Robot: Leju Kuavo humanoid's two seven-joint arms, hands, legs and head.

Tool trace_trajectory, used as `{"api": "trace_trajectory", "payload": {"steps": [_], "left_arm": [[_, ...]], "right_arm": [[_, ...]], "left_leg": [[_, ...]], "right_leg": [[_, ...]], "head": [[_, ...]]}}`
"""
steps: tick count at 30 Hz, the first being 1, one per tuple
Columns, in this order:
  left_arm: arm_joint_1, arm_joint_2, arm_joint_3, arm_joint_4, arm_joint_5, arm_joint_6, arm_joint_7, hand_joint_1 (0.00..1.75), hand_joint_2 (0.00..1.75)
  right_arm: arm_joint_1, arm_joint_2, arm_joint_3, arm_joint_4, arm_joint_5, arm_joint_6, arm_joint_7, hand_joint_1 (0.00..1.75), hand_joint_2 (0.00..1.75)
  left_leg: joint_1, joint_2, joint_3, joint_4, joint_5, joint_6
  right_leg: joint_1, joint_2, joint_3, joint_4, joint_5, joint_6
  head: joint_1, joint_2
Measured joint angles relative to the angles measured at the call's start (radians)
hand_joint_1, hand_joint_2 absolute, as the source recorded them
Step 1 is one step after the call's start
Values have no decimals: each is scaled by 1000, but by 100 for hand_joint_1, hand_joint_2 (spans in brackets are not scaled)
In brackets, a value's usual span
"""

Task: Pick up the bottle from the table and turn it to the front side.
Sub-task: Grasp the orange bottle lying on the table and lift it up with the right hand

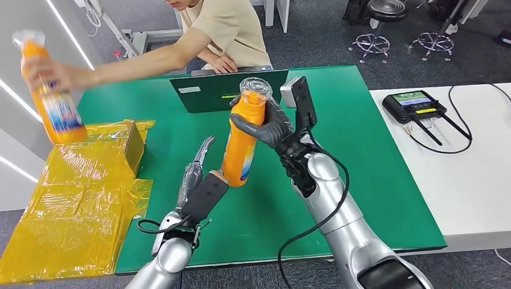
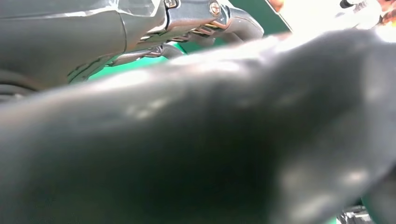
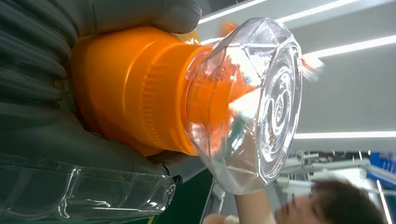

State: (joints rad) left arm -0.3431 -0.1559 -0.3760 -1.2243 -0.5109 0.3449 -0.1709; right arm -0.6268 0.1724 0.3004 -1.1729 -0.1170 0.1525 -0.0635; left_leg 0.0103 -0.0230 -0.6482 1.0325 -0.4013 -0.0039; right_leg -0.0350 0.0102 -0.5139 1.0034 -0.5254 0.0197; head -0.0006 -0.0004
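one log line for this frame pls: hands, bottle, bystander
right hand: grips orange bottle near its neck, lifted off green table | left hand: beside bottle base, contact unclear | person: holds second bottle

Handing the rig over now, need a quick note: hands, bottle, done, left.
Right hand: grips the orange bottle near its neck, just under the clear cap, holding it upright above the green table.
Left hand: holds nothing, fingers extended, close by the bottle's base; whether it touches cannot be told.
Person across the table holds a second orange bottle up over the yellow plastic sheet. Open laptop behind the held bottle.
Done: bottle picked up.
Left: turn it to the front side; label facing not clear yet.
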Motion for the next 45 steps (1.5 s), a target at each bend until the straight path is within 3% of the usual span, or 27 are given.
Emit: {"api": "trace_trajectory", "payload": {"steps": [9, 13, 15, 19, 20, 32, 39, 45], "left_arm": [[-1, -4, -7, 11, 37, -10, 17, 0, 0], [-2, -4, -8, 11, 39, -14, 27, 0, 175], [-2, -4, -9, 11, 39, -16, 30, 1, 175], [-6, -9, -10, 11, 39, -31, 43, 168, 175], [-7, -10, -11, 11, 38, -36, 47, 174, 175], [-39, -11, -20, 24, 31, -61, 84, 154, 175], [-48, -14, -27, 41, 45, -63, 98, 174, 175], [-64, -14, -28, 82, 57, -61, 110, 175, 175]], "right_arm": [[-62, 33, 39, 64, -52, 43, -16, 175, 175], [-66, 33, 48, 68, -70, 42, -13, 175, 175], [-67, 33, 51, 65, -78, 38, -7, 175, 175], [-67, 33, 54, 55, -93, 17, 7, 175, 175], [-67, 33, 54, 52, -97, 13, 9, 175, 175], [-65, 22, 68, 23, -129, -7, 31, 175, 175], [-67, 9, 75, 1, -143, -7, 43, 175, 175], [-65, 8, 97, -24, -157, -6, 58, 175, 175]], "left_leg": [[0, -1, 0, 0, 0, 0], [0, -1, 0, 0, 0, 0], [0, -1, 0, 0, 0, 0], [0, -1, 0, 0, 0, 0], [0, -1, 0, 0, 0, 0], [0, 0, 0, 0, 0, 0], [0, 0, 0, 1, 0, 0], [0, 0, 0, 0, 0, 0]], "right_leg": [[0, -1, 0, 0, 0, 0], [0, -1, 0, 0, 0, 0], [0, -1, 0, 0, 0, 0], [0, -1, 0, 0, 0, 0], [0, -1, 0, 0, 0, 0], [0, -1, 0, 0, 0, 0], [0, 0, 0, 0, 0, 0], [0, 0, 0, 0, 0, 0]], "head": [[0, 0], [0, 0], [0, 0], [0, 0], [0, 0], [0, 0], [0, 0], [0, 0]]}}
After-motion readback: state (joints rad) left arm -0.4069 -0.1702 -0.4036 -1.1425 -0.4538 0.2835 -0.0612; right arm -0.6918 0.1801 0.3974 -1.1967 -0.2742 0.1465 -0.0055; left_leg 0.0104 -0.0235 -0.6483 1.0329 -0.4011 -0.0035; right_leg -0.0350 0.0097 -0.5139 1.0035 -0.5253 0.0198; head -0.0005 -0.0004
